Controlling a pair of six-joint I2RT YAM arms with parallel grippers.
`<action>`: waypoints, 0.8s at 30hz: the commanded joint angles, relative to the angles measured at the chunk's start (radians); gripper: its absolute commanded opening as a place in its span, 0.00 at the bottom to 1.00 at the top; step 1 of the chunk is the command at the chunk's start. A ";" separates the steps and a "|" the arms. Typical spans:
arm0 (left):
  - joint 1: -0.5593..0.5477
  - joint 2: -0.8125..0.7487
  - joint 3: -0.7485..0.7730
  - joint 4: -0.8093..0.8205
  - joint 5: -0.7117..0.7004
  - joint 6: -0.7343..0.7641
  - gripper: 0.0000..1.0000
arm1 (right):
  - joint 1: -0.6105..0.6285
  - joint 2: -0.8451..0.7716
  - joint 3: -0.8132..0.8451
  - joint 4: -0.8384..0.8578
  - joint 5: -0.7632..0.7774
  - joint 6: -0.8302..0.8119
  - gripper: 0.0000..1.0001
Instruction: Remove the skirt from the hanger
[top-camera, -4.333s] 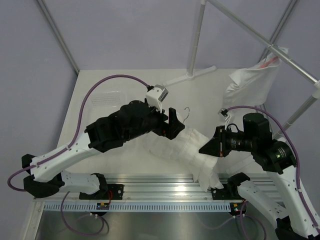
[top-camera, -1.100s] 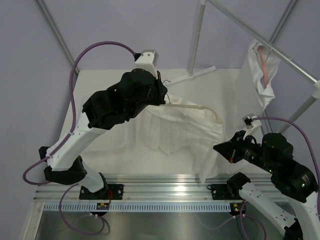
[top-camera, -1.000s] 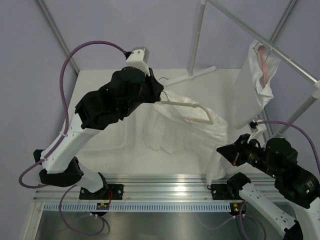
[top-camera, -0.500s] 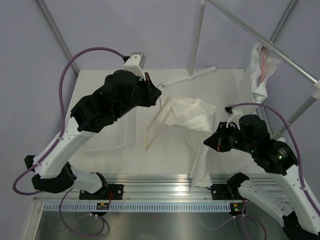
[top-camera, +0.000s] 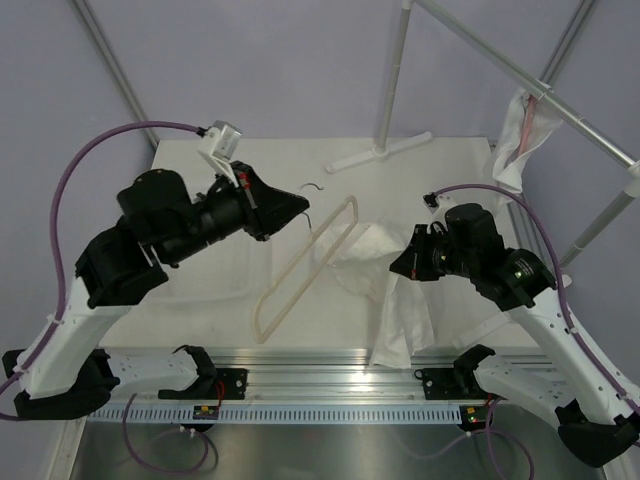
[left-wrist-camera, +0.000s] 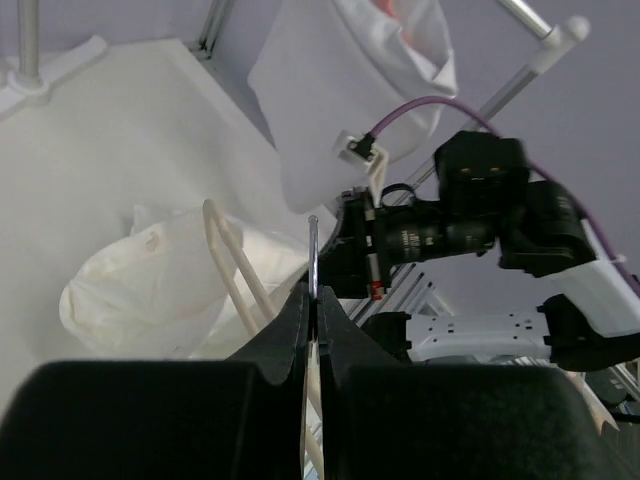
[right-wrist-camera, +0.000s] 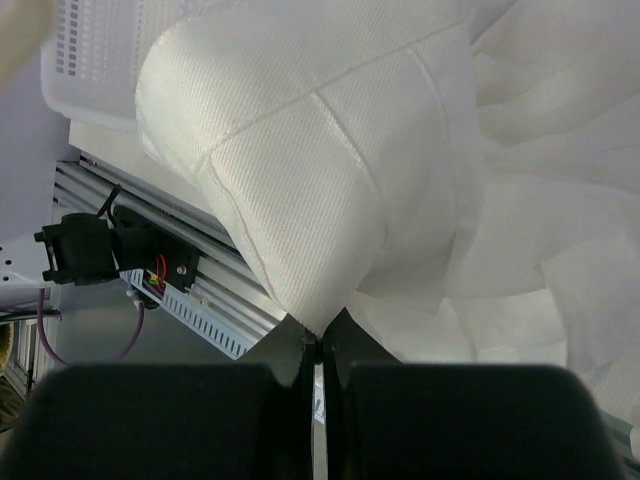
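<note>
The cream hanger (top-camera: 300, 270) hangs slanted above the table, its frame bare. My left gripper (top-camera: 298, 204) is shut on its thin metal hook (left-wrist-camera: 313, 250), and the hanger's bars (left-wrist-camera: 228, 256) show just past the jaws. The white skirt (top-camera: 385, 258) is bunched to the right of the hanger, one end trailing toward the front rail. My right gripper (top-camera: 402, 268) is shut on a fold of the skirt (right-wrist-camera: 320, 160), pinched at the jaw tips (right-wrist-camera: 320, 340). Whether any cloth still touches the hanger's upper end, I cannot tell.
A white bag (top-camera: 522, 128) hangs from the slanted metal rail at the back right. The rack's pole and white foot (top-camera: 380, 152) stand at the table's far edge. A white perforated basket (right-wrist-camera: 90, 60) sits on the table near the left.
The left arm swung left and higher, taking the hanger out of the skirt. The skirt slid off and collapsed to the right, still held by the right gripper, which moved left and back.
</note>
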 joint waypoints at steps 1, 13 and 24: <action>0.003 -0.041 0.071 0.049 0.009 0.025 0.00 | 0.017 0.024 0.000 0.091 0.017 0.019 0.00; 0.003 -0.112 0.045 0.075 0.032 0.024 0.00 | 0.125 0.125 0.103 0.117 0.055 0.042 0.04; 0.003 -0.164 -0.024 0.111 0.090 0.013 0.00 | 0.128 0.006 0.046 0.192 -0.001 0.127 1.00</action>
